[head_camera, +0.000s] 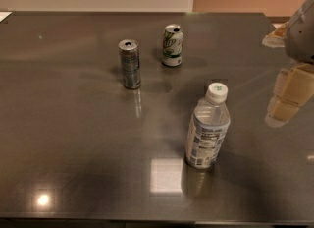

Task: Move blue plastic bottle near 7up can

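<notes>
The blue plastic bottle (207, 128) stands upright on the dark table, right of centre and towards the front. It is clear, with a white cap and a pale printed label. The 7up can (172, 45) is short and white with green markings, and it stands upright further back, apart from the bottle. My gripper (287, 99) hangs at the right edge of the view. It is to the right of the bottle at about its height, with a clear gap between them, and it holds nothing that I can see.
A taller slim silver-blue can (130, 64) stands upright to the left of the 7up can. The dark glossy table (68, 133) fills the view, with its far edge against a pale wall. My gripper's other finger shows at the far right by the arm.
</notes>
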`<move>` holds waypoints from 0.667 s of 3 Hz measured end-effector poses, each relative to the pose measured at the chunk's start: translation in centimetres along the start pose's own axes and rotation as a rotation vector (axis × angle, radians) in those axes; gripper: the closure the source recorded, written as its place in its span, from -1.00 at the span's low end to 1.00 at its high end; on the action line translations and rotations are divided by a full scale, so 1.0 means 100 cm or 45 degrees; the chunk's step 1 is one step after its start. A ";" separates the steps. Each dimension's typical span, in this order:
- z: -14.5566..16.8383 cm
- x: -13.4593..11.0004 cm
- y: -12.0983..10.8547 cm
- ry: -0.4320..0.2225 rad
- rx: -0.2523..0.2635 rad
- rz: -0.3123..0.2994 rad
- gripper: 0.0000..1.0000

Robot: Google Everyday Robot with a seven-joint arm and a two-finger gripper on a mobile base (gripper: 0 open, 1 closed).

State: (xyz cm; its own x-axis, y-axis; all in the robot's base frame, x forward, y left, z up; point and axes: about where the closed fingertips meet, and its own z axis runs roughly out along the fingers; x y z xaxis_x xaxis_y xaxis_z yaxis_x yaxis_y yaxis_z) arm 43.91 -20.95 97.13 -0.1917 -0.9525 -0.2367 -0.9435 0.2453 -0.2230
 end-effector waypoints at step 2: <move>0.036 -0.019 0.024 -0.180 -0.173 -0.074 -1.00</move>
State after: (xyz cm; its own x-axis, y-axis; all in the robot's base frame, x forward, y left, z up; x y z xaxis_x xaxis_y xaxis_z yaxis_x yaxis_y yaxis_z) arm 43.01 -17.87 93.67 -0.1052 -0.9273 -0.3593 -0.9814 0.1551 -0.1129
